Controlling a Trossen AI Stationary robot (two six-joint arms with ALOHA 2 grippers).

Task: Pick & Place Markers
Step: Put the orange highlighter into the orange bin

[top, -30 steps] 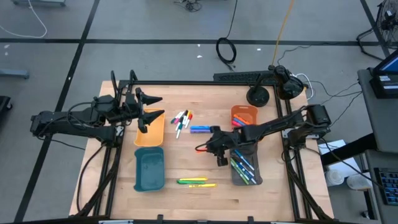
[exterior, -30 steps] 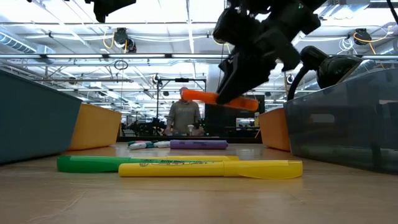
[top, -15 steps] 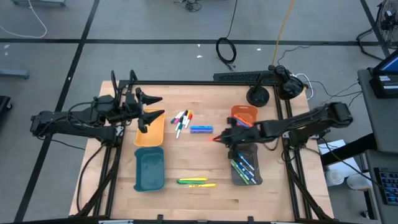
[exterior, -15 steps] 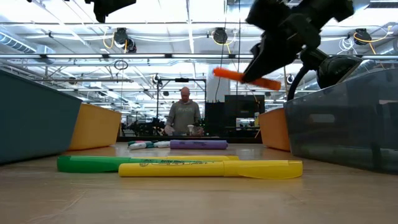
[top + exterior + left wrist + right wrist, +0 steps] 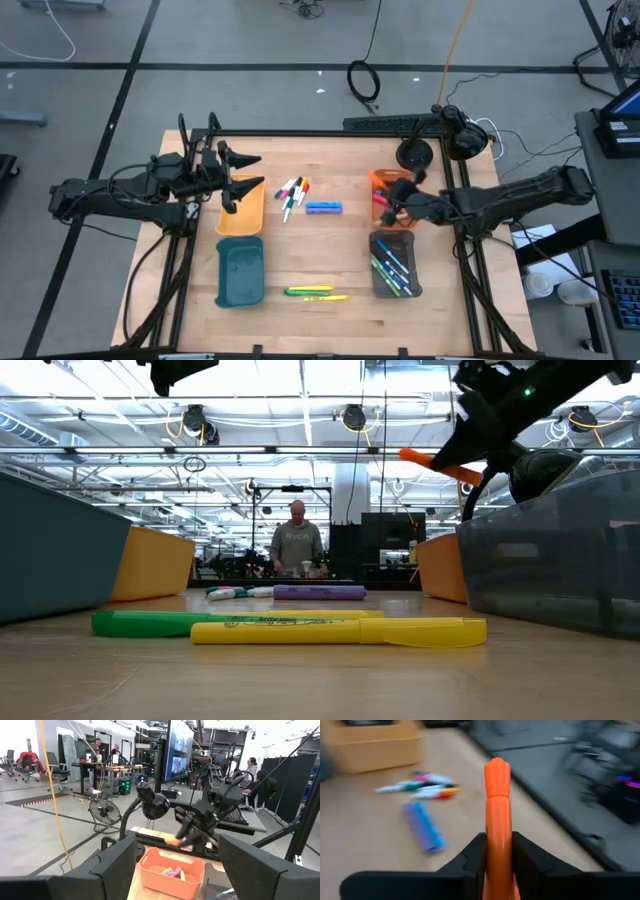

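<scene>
Right gripper [image 5: 400, 209]: positioned over the orange tray [image 5: 379, 181] at the far right of the table [image 5: 320, 330]. An orange highlighter [image 5: 497, 815] is clamped between its two dark fingers [image 5: 470, 855], with the cap end projecting forward. In the low view the highlighter [image 5: 432, 461] is seen held well above the table surface, tilted.

Left gripper [image 5: 240, 177]: held over the yellow tray [image 5: 248, 224] at the far left of the table. Its fingers [image 5: 107, 865] are spread wide and nothing is held between them.

Orange tray: pink and yellow markers [image 5: 172, 872] are seen inside it in the left wrist view.

Grey tray [image 5: 378, 283]: located on the right, nearer than the orange tray. Several thin markers [image 5: 392, 269] with blue and green caps are lying inside.

Teal tray [image 5: 240, 272]: located on the left, nearer than the yellow tray. It is empty.

Thin white-bodied markers [image 5: 292, 194]: a loose cluster with mixed coloured caps is laid on the table near the far edge, between the yellow tray and the blue highlighter.

Blue highlighter [image 5: 323, 208]: laid flat on the table, just right of the cluster and left of the orange tray.

Green highlighter [image 5: 308, 290] and yellow highlighter [image 5: 328, 297]: laid side by side at the near middle of the table, between the teal and grey trays.

A person [image 5: 297, 548] is seen standing in the room beyond the table.
</scene>
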